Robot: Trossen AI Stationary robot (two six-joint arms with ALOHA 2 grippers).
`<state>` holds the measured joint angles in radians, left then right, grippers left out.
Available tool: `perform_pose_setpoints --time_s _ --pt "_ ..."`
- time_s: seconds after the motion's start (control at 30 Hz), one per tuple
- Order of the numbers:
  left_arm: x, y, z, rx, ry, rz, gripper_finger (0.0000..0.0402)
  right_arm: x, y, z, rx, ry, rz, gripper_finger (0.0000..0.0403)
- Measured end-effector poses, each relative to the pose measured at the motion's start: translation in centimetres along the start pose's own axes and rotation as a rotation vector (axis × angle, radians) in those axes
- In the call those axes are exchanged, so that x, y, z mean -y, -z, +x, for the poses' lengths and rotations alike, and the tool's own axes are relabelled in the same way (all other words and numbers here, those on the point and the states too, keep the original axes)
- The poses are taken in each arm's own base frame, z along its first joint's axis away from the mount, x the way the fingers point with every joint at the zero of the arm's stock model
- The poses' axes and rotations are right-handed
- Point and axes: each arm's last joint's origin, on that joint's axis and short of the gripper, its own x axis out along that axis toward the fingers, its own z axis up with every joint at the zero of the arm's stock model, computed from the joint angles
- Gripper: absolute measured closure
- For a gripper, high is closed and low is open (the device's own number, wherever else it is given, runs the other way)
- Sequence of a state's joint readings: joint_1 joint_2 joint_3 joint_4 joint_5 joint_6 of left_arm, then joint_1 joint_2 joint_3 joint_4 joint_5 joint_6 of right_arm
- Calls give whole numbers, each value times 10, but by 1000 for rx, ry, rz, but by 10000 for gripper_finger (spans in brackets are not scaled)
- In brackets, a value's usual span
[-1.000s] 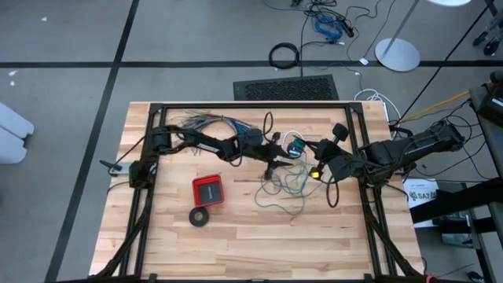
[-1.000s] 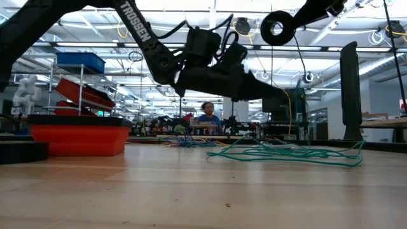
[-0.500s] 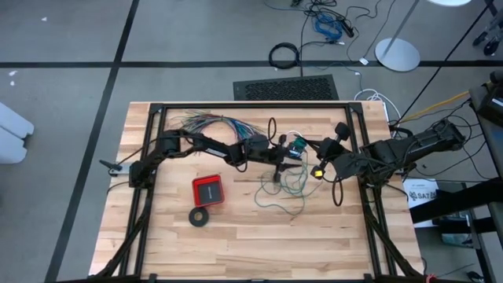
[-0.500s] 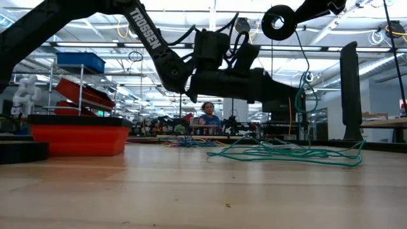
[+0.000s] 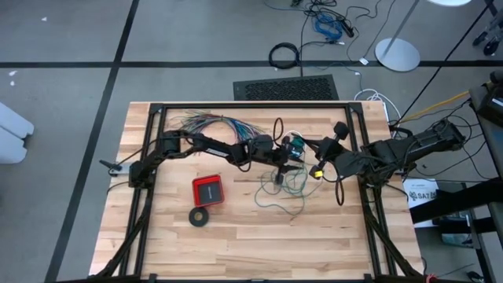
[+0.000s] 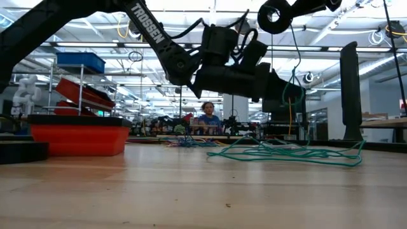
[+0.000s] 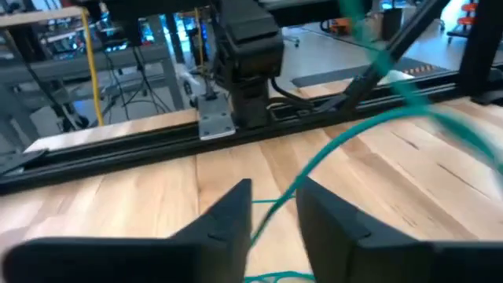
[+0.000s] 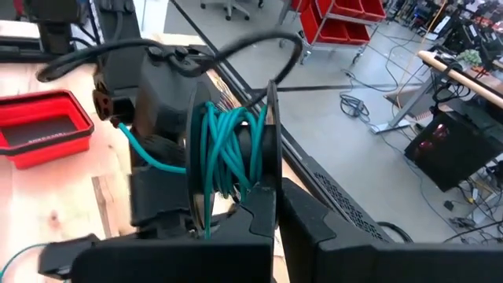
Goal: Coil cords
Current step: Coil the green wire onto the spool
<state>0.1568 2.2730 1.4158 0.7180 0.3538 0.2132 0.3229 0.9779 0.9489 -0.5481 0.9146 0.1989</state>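
A teal-green wire lies in a loose tangle on the table's middle. One strand rises to a small black spool that carries several turns of it. My right gripper is shut on that spool, above the table. My left gripper hangs just left of the spool, pointing about level. Its fingers stand apart with the rising strand running through the gap. I cannot tell whether the strand touches them. A bit of thin white cord shows beside the spool. My right gripper pinches the spool's thin black flange at its rim, between its two fingers. The fingers come from the table's right side, slanting a little downward. The spool is lifted clear of the table, with the wound wire beside the fingers and one strand trailing off it.
A fanned bundle of many-coloured wires lies at the far left. A red box and a black tape ring sit left of the tangle. A black frame rail borders the table. There is bare wood toward the near edge.
My left gripper has moved toward the table's right edge, closer to the spool, staying about level. A strand of the teal wire now rises from the tangle to the spool.
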Motion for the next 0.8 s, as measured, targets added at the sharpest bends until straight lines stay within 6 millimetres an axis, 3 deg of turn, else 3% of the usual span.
perform_pose_setpoints --time_s 0.17,0.6,0.8 --pt "-3 7 -3 -34 -7 -23 386 -1 -6 0 46 10 -11 403" --pt "13 55 -21 -302 25 -134 399 -1 -30 -21 224 156 -91 403" --pt "25 66 -28 -344 48 -148 400 5 -38 -29 258 230 -112 403"
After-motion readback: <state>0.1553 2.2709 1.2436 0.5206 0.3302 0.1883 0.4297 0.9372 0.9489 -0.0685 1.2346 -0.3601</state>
